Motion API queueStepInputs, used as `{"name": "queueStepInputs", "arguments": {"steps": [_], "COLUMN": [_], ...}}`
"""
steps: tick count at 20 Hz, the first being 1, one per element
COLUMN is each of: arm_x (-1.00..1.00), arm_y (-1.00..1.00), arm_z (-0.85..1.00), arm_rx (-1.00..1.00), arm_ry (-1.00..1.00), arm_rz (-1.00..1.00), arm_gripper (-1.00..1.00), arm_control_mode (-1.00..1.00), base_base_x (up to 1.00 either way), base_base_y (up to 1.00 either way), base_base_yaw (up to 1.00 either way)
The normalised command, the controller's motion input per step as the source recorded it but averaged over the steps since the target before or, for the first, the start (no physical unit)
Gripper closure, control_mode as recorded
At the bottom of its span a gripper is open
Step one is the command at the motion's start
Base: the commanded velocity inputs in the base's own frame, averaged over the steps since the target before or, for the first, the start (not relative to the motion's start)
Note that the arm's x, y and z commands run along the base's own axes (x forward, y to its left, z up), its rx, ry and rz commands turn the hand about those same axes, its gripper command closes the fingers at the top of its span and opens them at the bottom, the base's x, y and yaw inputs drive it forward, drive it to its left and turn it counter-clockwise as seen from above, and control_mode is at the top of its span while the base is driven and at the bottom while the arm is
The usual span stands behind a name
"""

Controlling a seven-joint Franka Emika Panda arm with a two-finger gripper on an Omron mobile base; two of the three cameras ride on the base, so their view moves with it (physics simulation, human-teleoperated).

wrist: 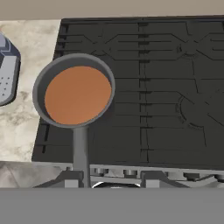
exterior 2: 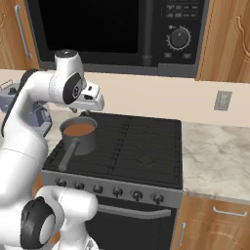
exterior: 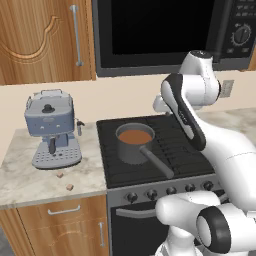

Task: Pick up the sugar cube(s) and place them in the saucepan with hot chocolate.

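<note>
Finger tips (wrist: 111, 178) barely peeking up at the bottom of the hand view, apart with nothing between them; spread partway, by the look of it. Hanging high over the stove (wrist: 175, 87), looking down on the saucepan (wrist: 76, 94) with brown hot chocolate, handle pointing toward the stove's front. 2 sugar cubes (exterior: 65, 181) lying on the counter (exterior: 30, 180) in front of the espresso machine (exterior: 50, 130), well apart from the pan. Best done by swinging left, descending straight over 1 cube, centring it between the tips before closing gently.
</note>
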Motion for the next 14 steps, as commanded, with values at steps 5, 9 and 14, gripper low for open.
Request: {"name": "queueStepInputs", "arguments": {"steps": [5,9,14], "arm_x": [-0.07,-0.43,-0.31], "arm_y": [0.01,0.38,0.85], "arm_z": [-0.01,-0.05,-0.27], "arm_rx": [0.00,0.00,-0.10], "arm_ry": [0.00,-0.01,0.00], "arm_rz": [-0.05,0.00,0.07], "arm_gripper": [-1.00,-1.00,-1.00], "arm_control_mode": [-1.00,-1.00,-1.00], "base_base_x": [0.00,0.00,0.00], "base_base_y": [0.00,0.00,0.00], "base_base_yaw": [0.00,0.00,0.00]}}
